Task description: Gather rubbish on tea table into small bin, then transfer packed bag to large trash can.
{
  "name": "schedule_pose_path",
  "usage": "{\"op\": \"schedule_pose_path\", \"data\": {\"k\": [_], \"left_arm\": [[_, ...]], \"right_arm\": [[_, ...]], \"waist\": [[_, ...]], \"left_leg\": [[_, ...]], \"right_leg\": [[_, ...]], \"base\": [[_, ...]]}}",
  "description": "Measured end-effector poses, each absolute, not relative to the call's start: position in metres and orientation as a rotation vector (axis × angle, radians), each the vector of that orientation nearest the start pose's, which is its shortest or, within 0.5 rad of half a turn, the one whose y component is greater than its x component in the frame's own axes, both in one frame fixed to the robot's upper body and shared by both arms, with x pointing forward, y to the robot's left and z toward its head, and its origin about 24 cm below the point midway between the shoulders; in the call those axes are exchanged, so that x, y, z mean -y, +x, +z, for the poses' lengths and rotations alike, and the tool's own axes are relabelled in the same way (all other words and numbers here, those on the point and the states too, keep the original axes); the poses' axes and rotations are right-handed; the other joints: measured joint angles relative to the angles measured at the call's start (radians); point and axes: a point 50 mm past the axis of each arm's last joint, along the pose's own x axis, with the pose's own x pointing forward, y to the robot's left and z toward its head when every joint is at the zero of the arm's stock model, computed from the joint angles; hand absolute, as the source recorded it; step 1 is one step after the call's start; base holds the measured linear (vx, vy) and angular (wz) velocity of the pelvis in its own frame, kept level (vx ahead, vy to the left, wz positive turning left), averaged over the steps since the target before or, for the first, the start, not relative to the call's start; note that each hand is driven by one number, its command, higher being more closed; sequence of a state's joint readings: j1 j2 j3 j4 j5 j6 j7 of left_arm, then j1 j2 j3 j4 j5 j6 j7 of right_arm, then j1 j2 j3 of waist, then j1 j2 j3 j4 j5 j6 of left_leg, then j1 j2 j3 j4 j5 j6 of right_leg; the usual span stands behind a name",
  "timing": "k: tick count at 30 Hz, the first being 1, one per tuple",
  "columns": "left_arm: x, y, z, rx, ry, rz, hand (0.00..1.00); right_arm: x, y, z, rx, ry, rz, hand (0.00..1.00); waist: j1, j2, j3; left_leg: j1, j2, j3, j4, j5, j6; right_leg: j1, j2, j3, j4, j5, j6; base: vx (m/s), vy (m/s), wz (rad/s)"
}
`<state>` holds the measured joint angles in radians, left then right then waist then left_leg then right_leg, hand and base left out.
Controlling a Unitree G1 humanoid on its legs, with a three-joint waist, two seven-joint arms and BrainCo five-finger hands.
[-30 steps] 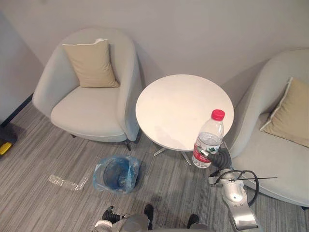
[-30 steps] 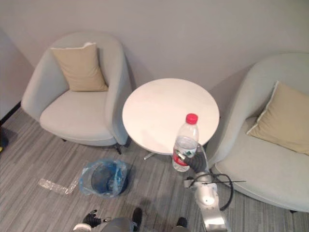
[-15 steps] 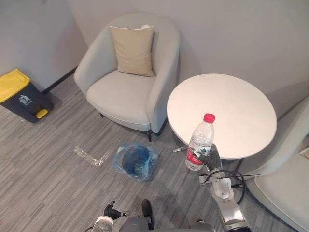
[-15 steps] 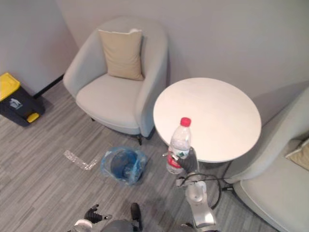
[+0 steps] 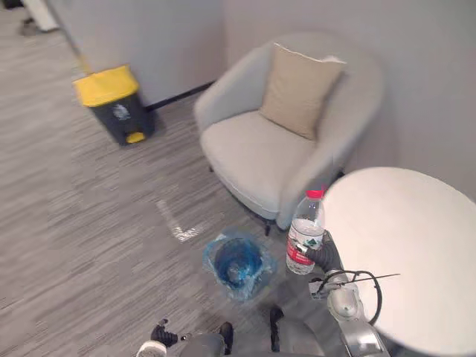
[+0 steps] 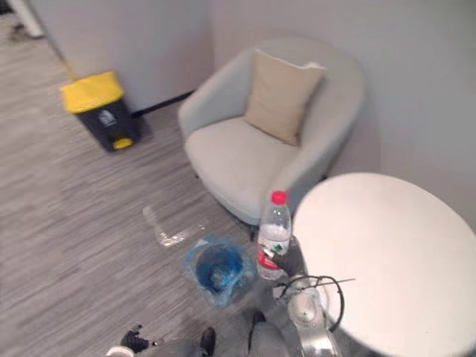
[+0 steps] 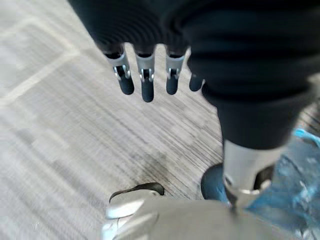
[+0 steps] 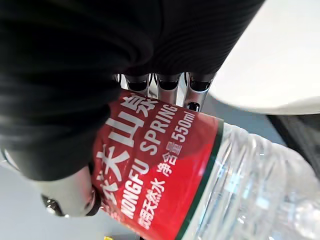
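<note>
- Right now the right hand [image 5: 326, 255] has its fingers [image 8: 168, 83] and thumb curled round the lower part of a clear water bottle [image 5: 305, 234], over its red label.
- The bottle stands upright in that grasp, red cap on top, off the tea table [image 5: 401, 253] and just beside its edge.
- The left hand [image 7: 145, 80] hangs above the floor [image 5: 89, 223] with its fingers straight and side by side, holding nothing.
- A small bin [image 5: 217, 262] lined with a blue bag sits on the floor near the bottle; I cannot tell what lies inside.
- A large trash can [image 5: 123, 123], dark with a yellow lid, stands by the wall, well apart.
- The table is round and white.
- A light grey armchair [image 5: 260, 156] with a beige cushion [image 5: 297, 93] stands just beside it.
- A pale strip [image 5: 178, 223] lies on the grey striped carpet.
</note>
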<state>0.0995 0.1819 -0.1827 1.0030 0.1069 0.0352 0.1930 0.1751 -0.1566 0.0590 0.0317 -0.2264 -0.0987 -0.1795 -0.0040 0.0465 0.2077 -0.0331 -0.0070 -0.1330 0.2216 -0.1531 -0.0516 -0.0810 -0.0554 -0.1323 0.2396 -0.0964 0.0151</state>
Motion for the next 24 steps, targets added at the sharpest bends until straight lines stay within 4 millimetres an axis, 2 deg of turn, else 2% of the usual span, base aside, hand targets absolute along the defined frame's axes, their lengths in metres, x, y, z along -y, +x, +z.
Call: {"op": "schedule_pose_path", "data": {"k": [2,4,6,7,8,10,11,13,16,19,20,23,24], "left_arm": [[-0.211,0.097,-0.156,-1.098,0.449,0.063,0.00],[-0.212,0.101,-0.155,-1.090,0.452,0.061,0.00],[-0.211,0.107,-0.153,-1.077,0.462,0.054,0.00],[-0.211,0.110,-0.153,-1.070,0.468,0.051,0.00],[-0.209,0.113,-0.152,-1.061,0.478,0.041,0.00],[-0.210,0.114,-0.153,-1.070,0.538,0.015,0.00],[-0.209,0.114,-0.153,-1.070,0.539,0.016,0.00],[-0.211,0.110,-0.155,-1.089,0.540,0.015,0.00],[-0.211,0.107,-0.156,-1.099,0.541,0.018,0.00],[-0.209,0.124,-0.150,-1.034,0.549,0.041,0.00],[-0.207,0.137,-0.146,-0.992,0.549,0.059,0.00],[-0.206,0.159,-0.138,-0.936,0.494,0.128,0.00],[-0.204,0.190,-0.123,-0.845,0.415,0.220,0.00]], "right_arm": [[0.185,0.213,0.009,-0.076,-0.385,-0.130,1.00],[0.187,0.213,0.010,-0.072,-0.387,-0.137,1.00],[0.188,0.214,0.013,-0.057,-0.379,-0.158,1.00],[0.190,0.213,0.014,-0.055,-0.375,-0.171,1.00],[0.193,0.212,0.012,-0.065,-0.379,-0.184,1.00],[0.193,0.206,0.006,-0.097,-0.373,-0.191,1.00],[0.191,0.205,0.004,-0.105,-0.369,-0.184,1.00],[0.178,0.207,-0.006,-0.136,-0.368,-0.127,1.00],[0.162,0.216,-0.012,-0.143,-0.393,-0.052,1.00],[0.141,0.242,0.003,-0.048,-0.459,0.050,1.00],[0.135,0.254,0.011,0.001,-0.511,0.087,1.00],[0.125,0.272,0.020,0.048,-0.570,0.142,1.00],[0.119,0.297,0.042,0.137,-0.677,0.161,1.00]], "waist": [[0.001,-0.003,0.002],[0.004,-0.015,0.008],[0.005,-0.022,0.009],[-0.003,-0.018,0.008],[-0.013,-0.018,0.010],[-0.013,-0.019,0.009],[-0.009,-0.020,0.009],[0.001,-0.018,0.010],[0.007,-0.014,0.020],[0.009,0.002,0.078],[0.009,0.012,0.109],[0.009,0.022,0.166],[0.017,0.029,0.229]], "left_leg": [[0.005,0.029,0.048,0.024,-0.016,-0.017],[0.019,0.061,0.148,0.025,-0.032,-0.003],[0.012,0.099,0.265,0.023,-0.033,-0.002],[-0.001,0.112,0.318,0.023,-0.031,-0.002],[-0.004,0.104,0.336,0.013,-0.011,0.004],[0.003,0.058,0.313,-0.009,0.010,0.018],[0.004,0.053,0.314,-0.010,0.010,0.018],[0.015,0.034,0.321,-0.020,0.017,0.029],[0.013,0.030,0.346,-0.027,0.019,0.033],[-0.078,0.035,0.384,0.009,0.021,0.044],[-0.150,0.045,0.397,0.052,0.014,0.056],[-0.266,0.058,0.401,0.122,0.009,0.065],[-0.455,0.069,0.392,0.200,0.020,0.081]], "right_leg": [[0.048,0.014,-0.034,-0.027,0.001,-0.001],[0.081,0.022,-0.054,-0.043,0.001,0.000],[0.085,0.011,-0.073,-0.045,0.001,0.000],[0.085,-0.006,-0.088,-0.049,0.001,0.000],[0.087,-0.017,-0.094,-0.058,0.000,0.004],[0.117,-0.040,-0.092,-0.126,0.016,0.032],[0.121,-0.044,-0.087,-0.137,0.021,0.037],[0.130,-0.053,-0.069,-0.151,0.031,0.049],[0.100,-0.054,-0.034,-0.149,0.043,0.047],[-0.018,-0.055,0.027,-0.090,0.044,0.045],[-0.096,-0.052,0.043,-0.052,0.047,0.042],[-0.215,-0.049,0.057,0.013,0.048,0.040],[-0.408,-0.055,0.054,0.111,0.050,0.036]], "base": [[0.15,-0.073,0.64],[0.10,-0.041,0.35],[0.03,0.030,0.26],[0.02,0.072,0.47],[0.02,0.113,0.53],[0.04,0.151,0.38],[0.03,0.134,0.12],[0.00,0.101,-0.10],[-0.05,0.059,-0.29],[-0.18,0.020,-0.44],[-0.20,0.005,-0.26],[-0.28,0.000,-0.01],[-0.33,-0.017,0.23]]}}
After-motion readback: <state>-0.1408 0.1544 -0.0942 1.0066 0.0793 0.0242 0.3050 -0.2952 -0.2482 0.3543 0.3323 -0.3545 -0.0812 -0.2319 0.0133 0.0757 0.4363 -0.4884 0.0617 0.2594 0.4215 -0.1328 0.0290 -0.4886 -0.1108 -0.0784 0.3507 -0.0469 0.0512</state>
